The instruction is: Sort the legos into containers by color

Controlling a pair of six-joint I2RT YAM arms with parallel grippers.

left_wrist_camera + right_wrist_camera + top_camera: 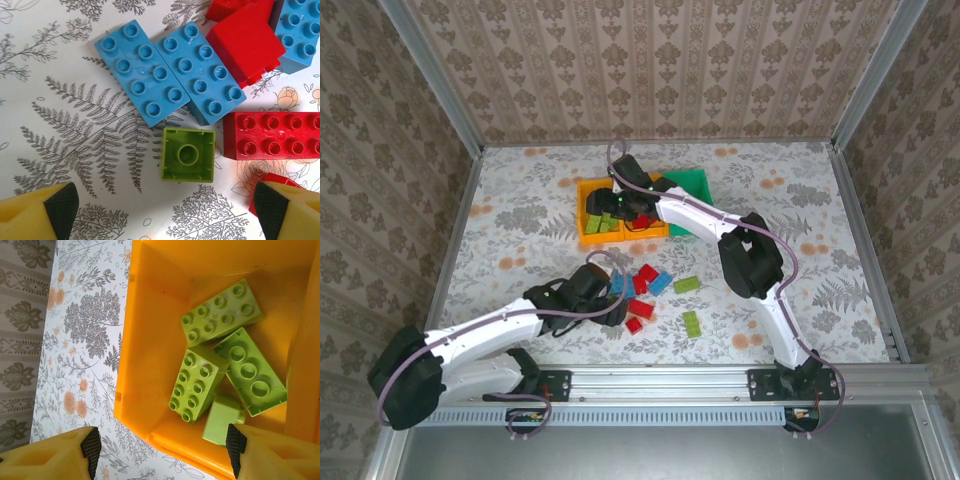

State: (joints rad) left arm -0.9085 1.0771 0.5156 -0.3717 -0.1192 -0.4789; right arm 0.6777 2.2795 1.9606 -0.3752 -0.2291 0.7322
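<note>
My left gripper [165, 210] hangs open low over the table, and a small lime green lego [188, 154] lies upside down just ahead of its fingertips. Two light blue legos [141, 72] and red legos [272, 135] lie beside it. In the top view the left gripper [615, 300] is at the left end of the loose legos [661, 283]. My right gripper [162, 450] is open above the left orange-yellow container [150, 340], where several lime green legos [195, 385] lie. A small green one [222, 420] rests by the right fingertip.
In the top view the left orange-yellow container [588, 215], the second one with red legos [650, 232] and the green container [692, 188] stand side by side at the back. More green legos [691, 323] lie to the right of the heap.
</note>
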